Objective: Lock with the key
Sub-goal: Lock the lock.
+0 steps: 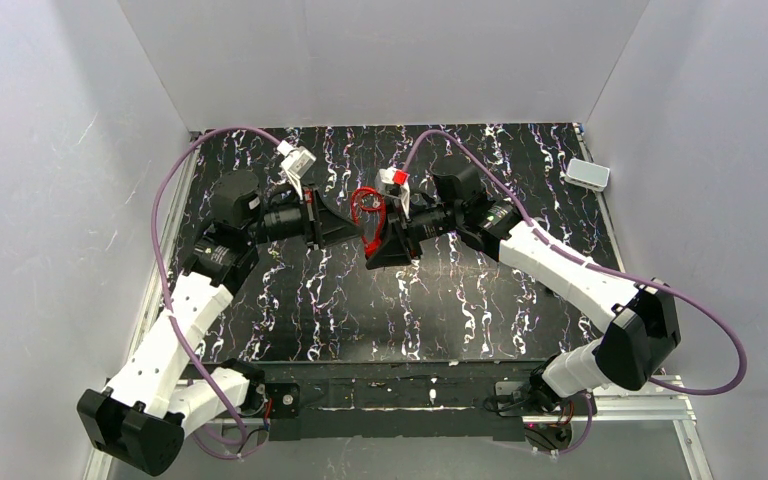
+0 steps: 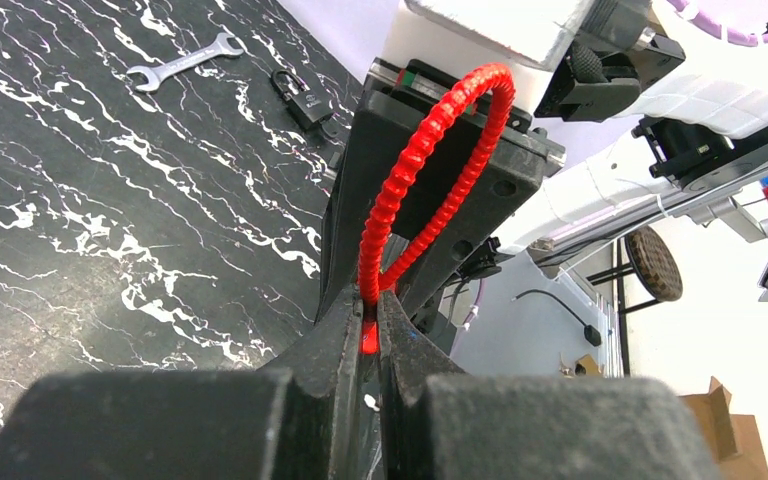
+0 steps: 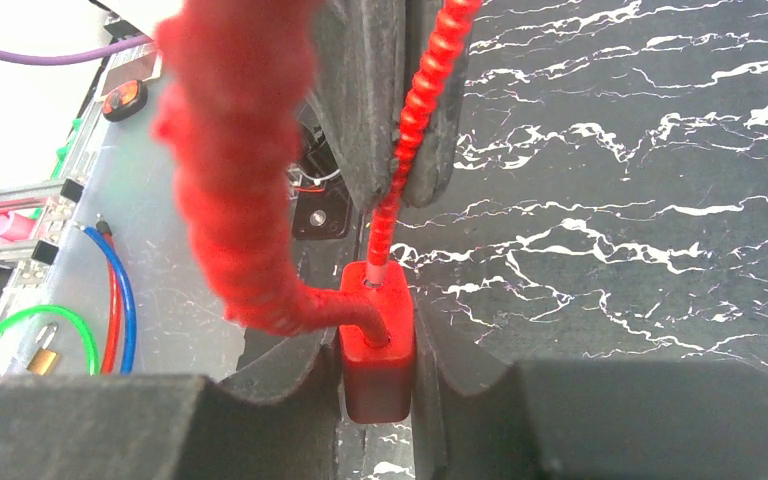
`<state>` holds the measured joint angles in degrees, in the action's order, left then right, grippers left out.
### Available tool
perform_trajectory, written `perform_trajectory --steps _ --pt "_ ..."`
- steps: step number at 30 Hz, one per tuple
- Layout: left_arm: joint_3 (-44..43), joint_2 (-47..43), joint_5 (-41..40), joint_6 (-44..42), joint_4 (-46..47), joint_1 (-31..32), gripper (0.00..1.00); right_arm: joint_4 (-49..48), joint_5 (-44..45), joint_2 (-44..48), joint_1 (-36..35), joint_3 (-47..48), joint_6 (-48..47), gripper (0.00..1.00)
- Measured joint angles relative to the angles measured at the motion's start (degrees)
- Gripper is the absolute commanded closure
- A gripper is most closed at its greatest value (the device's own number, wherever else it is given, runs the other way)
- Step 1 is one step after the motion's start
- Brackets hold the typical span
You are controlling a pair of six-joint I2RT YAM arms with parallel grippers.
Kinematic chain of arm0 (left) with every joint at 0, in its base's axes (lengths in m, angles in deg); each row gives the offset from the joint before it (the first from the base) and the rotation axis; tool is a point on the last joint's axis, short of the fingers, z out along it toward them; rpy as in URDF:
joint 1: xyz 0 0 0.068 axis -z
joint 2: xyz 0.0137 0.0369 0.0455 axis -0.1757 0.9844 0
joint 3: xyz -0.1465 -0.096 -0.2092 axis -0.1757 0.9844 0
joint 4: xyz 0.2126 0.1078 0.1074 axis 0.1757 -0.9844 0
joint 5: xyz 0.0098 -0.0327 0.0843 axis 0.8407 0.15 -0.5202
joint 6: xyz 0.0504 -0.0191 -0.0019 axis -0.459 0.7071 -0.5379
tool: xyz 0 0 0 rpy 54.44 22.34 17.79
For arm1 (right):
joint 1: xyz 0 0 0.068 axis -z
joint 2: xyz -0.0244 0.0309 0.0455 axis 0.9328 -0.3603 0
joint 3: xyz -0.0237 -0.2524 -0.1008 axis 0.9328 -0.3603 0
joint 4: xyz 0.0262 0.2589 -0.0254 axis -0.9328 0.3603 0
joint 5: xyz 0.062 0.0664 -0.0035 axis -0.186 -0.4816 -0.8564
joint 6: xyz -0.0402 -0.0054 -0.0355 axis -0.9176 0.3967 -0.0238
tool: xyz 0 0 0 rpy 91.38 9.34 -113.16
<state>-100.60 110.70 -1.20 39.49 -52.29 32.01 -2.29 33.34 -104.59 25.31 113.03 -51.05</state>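
Note:
A red cable lock (image 1: 365, 210) hangs between my two grippers above the middle of the table. My right gripper (image 3: 378, 372) is shut on its red block body (image 3: 378, 335). The ribbed red cable (image 3: 415, 110) rises from the body into my left gripper's fingers (image 3: 360, 100). In the left wrist view my left gripper (image 2: 372, 322) is shut on the cable loop (image 2: 430, 150), which arches toward the right gripper behind it. In the top view the left gripper (image 1: 357, 230) and right gripper (image 1: 370, 258) nearly touch tip to tip. No key shows in any view.
A black padlock (image 2: 305, 98) and a silver wrench (image 2: 182, 62) lie on the black marbled table (image 1: 440, 310). A small white box (image 1: 587, 174) sits at the table's far right edge. White walls enclose three sides.

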Motion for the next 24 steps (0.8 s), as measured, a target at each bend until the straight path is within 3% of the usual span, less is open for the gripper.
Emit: perform_trajectory --steps 12,21,22,23,24 --pt "1.79 -0.33 0.46 0.48 1.68 0.04 1.0 0.42 -0.13 0.0 -0.02 0.0 0.66 0.99" --pt "9.53 -3.45 -3.48 5.95 8.02 -0.2 1.0 -0.98 0.74 -2.45 0.42 0.0 11.43 0.99" --pt "10.05 -3.93 -3.72 6.45 8.81 -0.2 1.0 -1.55 0.52 -2.56 0.44 0.0 12.94 0.81" --pt "10.14 -4.02 -3.89 6.84 9.33 -0.2 1.0 -1.81 0.42 -2.56 0.46 0.0 13.38 0.71" --pt "9.92 -4.02 -3.91 6.93 9.18 -0.24 1.0 -2.14 0.09 -2.56 0.5 -0.02 13.7 0.49"
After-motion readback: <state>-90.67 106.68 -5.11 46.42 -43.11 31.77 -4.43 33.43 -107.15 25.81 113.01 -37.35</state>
